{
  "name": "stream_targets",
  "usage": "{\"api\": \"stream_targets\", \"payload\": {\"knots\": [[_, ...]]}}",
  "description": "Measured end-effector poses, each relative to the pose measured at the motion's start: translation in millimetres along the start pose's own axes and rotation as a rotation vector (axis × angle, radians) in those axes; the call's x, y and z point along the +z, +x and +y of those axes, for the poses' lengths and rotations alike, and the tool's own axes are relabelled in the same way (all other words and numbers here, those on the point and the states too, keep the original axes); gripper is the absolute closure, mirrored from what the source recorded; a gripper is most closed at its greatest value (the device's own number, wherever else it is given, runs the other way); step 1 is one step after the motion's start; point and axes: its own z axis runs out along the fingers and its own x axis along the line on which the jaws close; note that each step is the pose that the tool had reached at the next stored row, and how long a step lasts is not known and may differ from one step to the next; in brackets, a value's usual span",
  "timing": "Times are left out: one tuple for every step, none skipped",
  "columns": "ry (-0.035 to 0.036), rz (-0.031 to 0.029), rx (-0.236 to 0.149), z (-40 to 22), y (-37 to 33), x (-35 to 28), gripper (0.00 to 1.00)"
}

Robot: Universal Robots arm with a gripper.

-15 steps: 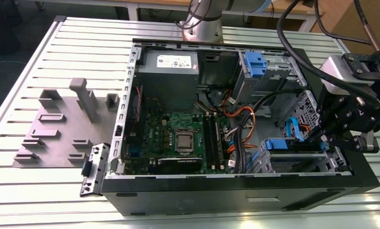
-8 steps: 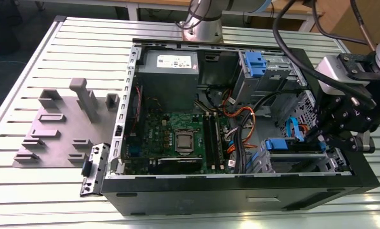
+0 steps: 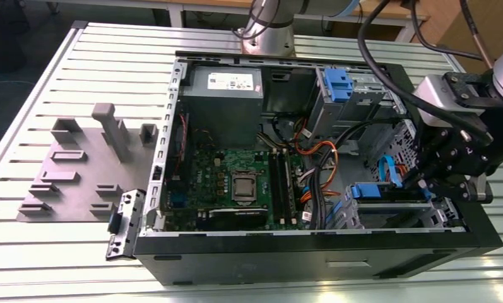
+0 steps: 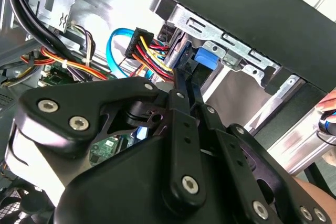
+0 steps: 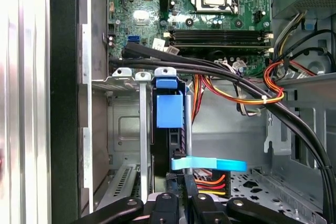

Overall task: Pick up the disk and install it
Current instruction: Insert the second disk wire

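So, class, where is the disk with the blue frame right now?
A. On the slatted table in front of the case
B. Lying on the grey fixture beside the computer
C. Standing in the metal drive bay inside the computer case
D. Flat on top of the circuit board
C: the disk stands edge-on between the rails of the metal drive bay, with the gripper right at its end.

Nothing legible for you here. White sticker (image 3: 233, 81) on grey power supply box (image 3: 224, 95) in exterior view: print too small to make out. Motherboard (image 5: 189, 9) markings in first wrist view: unreadable. Blue drive bracket (image 5: 169, 109) there: plain, no text you can read.
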Motion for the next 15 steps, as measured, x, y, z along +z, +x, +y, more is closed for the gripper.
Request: {"api": "stream_targets", "payload": {"knots": [[0.0001, -0.0001, 0.000, 0.4, 0.0, 0.1, 0.84], [0.0000, 0.0000, 0.000, 0.6, 0.0, 0.1, 0.84], [0.0000, 0.0001, 0.000, 0.8, 0.0, 0.3, 0.84], [0.0000, 0.0001, 0.000, 0.9, -0.1, 0.8, 0.84], [0.0000, 0.0000, 0.000, 0.9, 0.0, 1.4, 0.84], [0.0000, 0.0003, 0.000, 0.9, 0.1, 2.0, 0.84], [0.0000, 0.0001, 0.000, 1.0, 0.1, 2.7, 0.84], [0.0000, 0.0000, 0.000, 0.9, 0.2, 3.4, 0.84], [0.0000, 0.0001, 0.000, 0.9, 0.2, 3.8, 0.84], [0.0000, 0.0002, 0.000, 0.9, 0.2, 3.8, 0.84], [0.0000, 0.0004, 0.000, 0.9, 0.2, 3.8, 0.84], [0.0000, 0.0003, 0.000, 0.9, 0.2, 3.9, 0.84], [0.0000, 0.0001, 0.000, 0.9, 0.2, 4.0, 0.84], [0.0000, -0.0002, 0.000, 0.9, 0.2, 4.7, 0.84], [0.0000, -0.0002, 0.000, 0.9, 0.3, 5.4, 0.84]]}}
